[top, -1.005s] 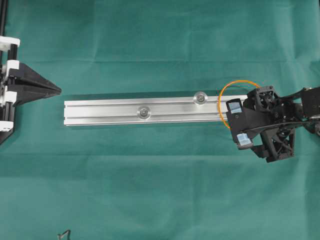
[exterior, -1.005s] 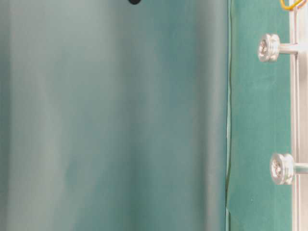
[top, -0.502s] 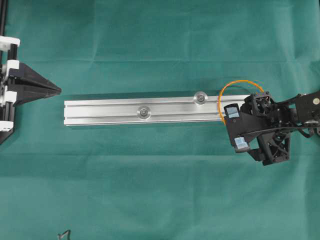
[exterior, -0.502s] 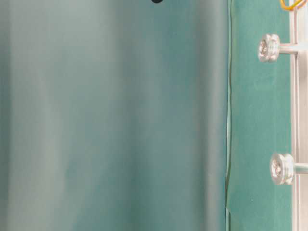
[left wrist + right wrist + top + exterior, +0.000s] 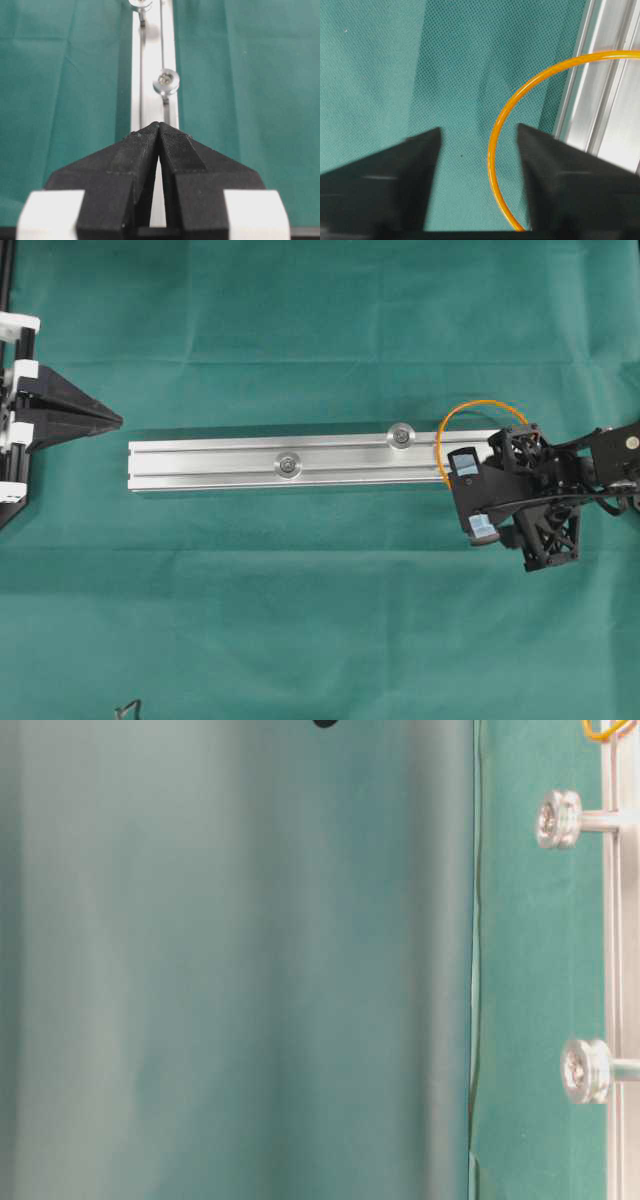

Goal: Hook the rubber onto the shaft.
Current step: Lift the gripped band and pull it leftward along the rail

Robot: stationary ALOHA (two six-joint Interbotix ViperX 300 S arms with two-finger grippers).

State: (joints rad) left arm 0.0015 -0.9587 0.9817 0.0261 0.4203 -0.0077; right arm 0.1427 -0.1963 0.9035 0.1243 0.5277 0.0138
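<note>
The rubber [image 5: 480, 403] is a thin orange loop that lies on the green cloth and over the right end of the silver rail [image 5: 200, 462]. Two silver shafts [image 5: 402, 435] [image 5: 288, 465] stand on the rail, both bare. My right gripper [image 5: 474, 495] hangs over the rubber's near arc. In the right wrist view its jaws stand apart, and the rubber [image 5: 492, 145] runs between them close to the right finger [image 5: 555, 165], not pinched. My left gripper [image 5: 118, 420] rests at the far left, off the rail's end, with its tips together [image 5: 159, 124].
A small dark object [image 5: 127, 707] lies at the front left edge. In the table-level view a blurred green cloth fold [image 5: 240, 960] fills the left side. Both shafts [image 5: 558, 819] [image 5: 586, 1070] and a bit of the rubber [image 5: 600, 732] show at the right.
My right gripper has shifted slightly toward the near side over the rubber. The rubber, the rail and my left gripper have not moved.
</note>
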